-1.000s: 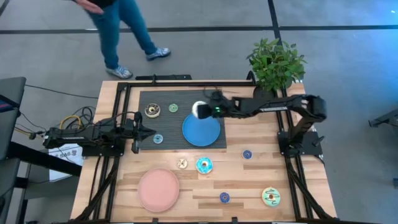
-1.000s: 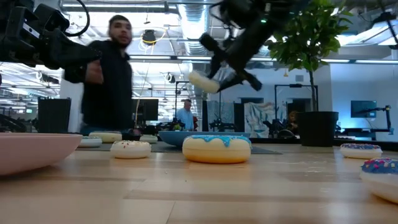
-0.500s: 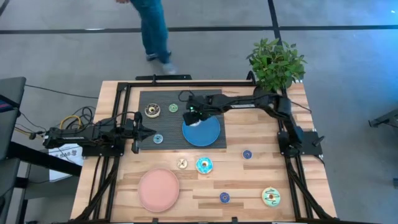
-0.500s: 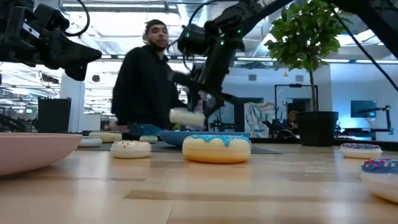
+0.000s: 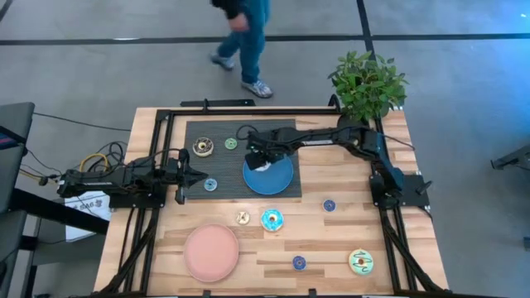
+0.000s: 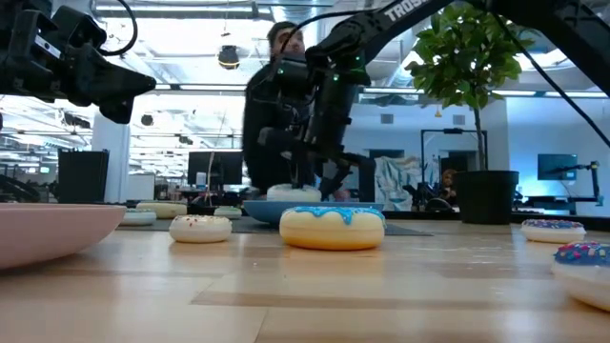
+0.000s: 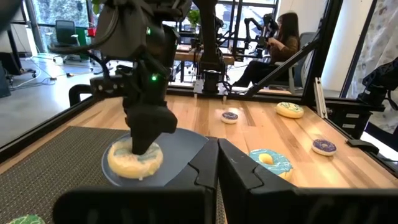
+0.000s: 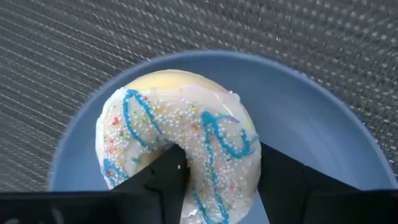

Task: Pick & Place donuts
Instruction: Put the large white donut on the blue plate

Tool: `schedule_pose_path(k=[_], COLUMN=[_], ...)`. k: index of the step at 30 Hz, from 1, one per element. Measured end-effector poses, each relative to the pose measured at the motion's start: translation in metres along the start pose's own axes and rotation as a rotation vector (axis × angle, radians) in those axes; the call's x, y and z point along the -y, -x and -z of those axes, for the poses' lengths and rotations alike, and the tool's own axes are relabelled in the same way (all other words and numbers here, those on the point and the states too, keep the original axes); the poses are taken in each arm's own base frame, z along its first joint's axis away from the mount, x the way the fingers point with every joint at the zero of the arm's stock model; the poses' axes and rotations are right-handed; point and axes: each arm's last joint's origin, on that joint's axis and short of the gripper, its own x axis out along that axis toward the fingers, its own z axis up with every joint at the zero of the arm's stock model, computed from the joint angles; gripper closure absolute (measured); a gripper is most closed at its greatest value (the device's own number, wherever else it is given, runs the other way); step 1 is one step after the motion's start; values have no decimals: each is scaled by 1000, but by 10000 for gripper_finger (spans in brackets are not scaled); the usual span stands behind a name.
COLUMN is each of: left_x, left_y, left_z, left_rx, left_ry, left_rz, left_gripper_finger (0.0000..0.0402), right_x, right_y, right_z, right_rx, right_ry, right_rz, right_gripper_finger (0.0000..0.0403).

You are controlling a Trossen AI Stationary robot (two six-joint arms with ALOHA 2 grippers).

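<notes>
The desk (image 5: 331,240) is pale wood in jointed planks, smooth with a soft sheen. On it lies a dark mat (image 5: 217,178) of coarse woven mesh, rough and matt. The blue plate (image 8: 311,124) looks like smooth plastic, faintly glossy. The white donut (image 8: 180,143) on it has a shiny glaze, blue squiggles and grainy sprinkles. The right pincer (image 8: 214,177) has matt black fingers (image 8: 158,180), like hard plastic. The pink plate (image 5: 211,252) is smooth and dull. The desk's frame (image 5: 166,116) is black metal rail.
</notes>
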Motion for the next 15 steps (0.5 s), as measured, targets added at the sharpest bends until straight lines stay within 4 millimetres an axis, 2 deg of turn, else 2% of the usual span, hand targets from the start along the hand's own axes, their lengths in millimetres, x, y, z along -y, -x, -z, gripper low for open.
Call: schedule_pose_path(k=[10, 15], left_x=[0, 0], left_y=[0, 0], left_z=[0, 0], left_rx=[0, 0], left_ry=[0, 0], left_rz=[0, 0], left_gripper_finger=[402, 402], right_x=[1, 1], right_y=[-1, -1], right_z=[0, 0], right_rx=[5, 3], right_ry=[-2, -1], right_rz=[11, 13], right_gripper_finger=[183, 172])
